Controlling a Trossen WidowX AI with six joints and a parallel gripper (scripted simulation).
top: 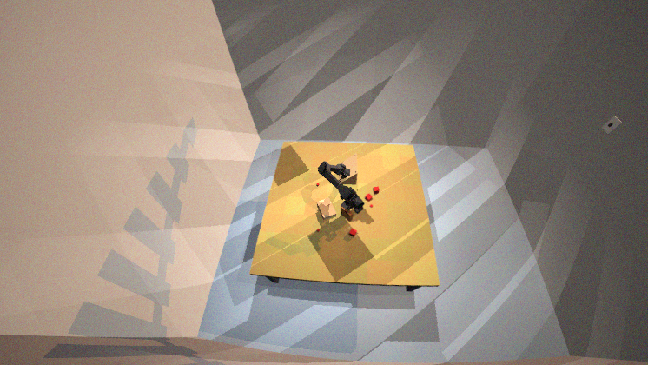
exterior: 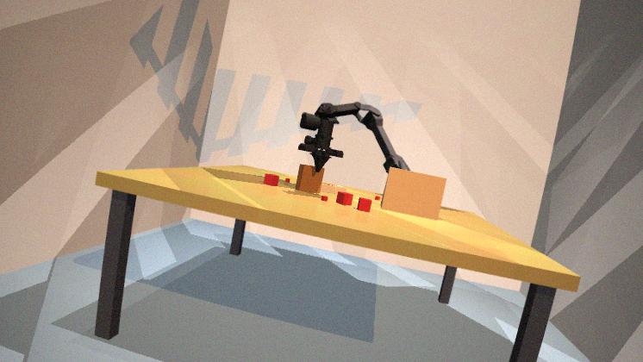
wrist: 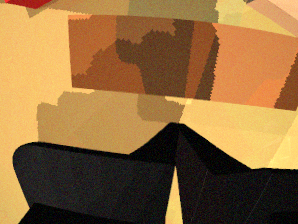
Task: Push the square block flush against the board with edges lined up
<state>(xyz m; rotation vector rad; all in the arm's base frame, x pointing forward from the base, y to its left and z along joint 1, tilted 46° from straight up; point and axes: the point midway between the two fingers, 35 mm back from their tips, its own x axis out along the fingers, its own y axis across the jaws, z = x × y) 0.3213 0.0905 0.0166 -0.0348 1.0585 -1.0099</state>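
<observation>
The square block (top: 347,213) (exterior: 308,179) (wrist: 135,55) is brown-orange and stands upright, partly under the arm in the top view. The board seems to be the low, pale flat piece (top: 325,208) to its left in that view, turned at an angle, with a strip of table between them. A pale corner at the wrist view's top right may be part of it. My gripper (exterior: 318,170) (wrist: 175,130) is shut and empty, pointing down beside the block, its tips low near the block's upper part in the exterior view. Whether they touch it I cannot tell.
Larger red cubes (top: 368,196) (exterior: 344,198) and small red ones (top: 317,184) (exterior: 324,197) are scattered around the block. One red cube (top: 353,232) (exterior: 271,179) lies beyond the block from the arm's base. A large orange box (exterior: 414,193) stands near the base on the yellow table (top: 403,258) (exterior: 495,242).
</observation>
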